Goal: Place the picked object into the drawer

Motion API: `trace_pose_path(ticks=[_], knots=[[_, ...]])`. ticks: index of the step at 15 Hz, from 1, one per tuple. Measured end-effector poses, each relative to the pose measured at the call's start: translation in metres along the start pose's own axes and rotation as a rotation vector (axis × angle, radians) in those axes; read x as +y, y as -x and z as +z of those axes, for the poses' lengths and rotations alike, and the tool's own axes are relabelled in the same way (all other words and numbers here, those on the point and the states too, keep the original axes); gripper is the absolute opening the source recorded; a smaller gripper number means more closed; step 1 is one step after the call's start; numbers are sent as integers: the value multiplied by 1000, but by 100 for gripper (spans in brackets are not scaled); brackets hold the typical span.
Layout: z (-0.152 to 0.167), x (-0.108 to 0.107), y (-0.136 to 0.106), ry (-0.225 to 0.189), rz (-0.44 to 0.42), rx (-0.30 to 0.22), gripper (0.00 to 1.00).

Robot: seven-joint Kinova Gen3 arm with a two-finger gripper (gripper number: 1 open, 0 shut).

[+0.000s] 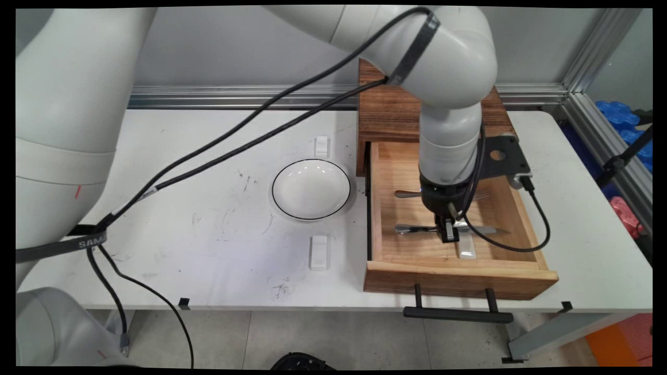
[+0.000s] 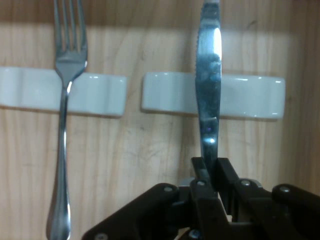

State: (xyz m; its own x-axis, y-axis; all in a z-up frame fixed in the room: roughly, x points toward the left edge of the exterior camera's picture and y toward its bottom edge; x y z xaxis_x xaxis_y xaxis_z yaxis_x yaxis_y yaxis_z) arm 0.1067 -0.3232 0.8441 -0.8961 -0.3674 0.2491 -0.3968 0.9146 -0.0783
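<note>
- Lying in the open drawer (image 1: 521, 219), the knife (image 2: 207, 95) is clamped between the closed fingers of the gripper (image 2: 210, 170) — its blade crossing a white rest (image 2: 250, 95).
- The fork (image 2: 62, 145) is laid parallel, just beside.

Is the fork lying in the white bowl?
No, the fork lies in the open drawer; the bowl holds nothing.

We see a glossy white arm (image 1: 448, 73) of rounded links, black cables (image 1: 250, 130) strapped alongside, and a black hand (image 1: 449, 234).
</note>
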Motion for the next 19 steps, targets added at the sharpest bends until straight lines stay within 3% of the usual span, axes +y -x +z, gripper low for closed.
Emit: trace_pose_path(ticks=[11, 12, 19], knots=[[24, -4, 4, 14, 17, -52, 0], [25, -3, 5, 17, 18, -51, 100], [16, -7, 2, 15, 50, -16, 100]])
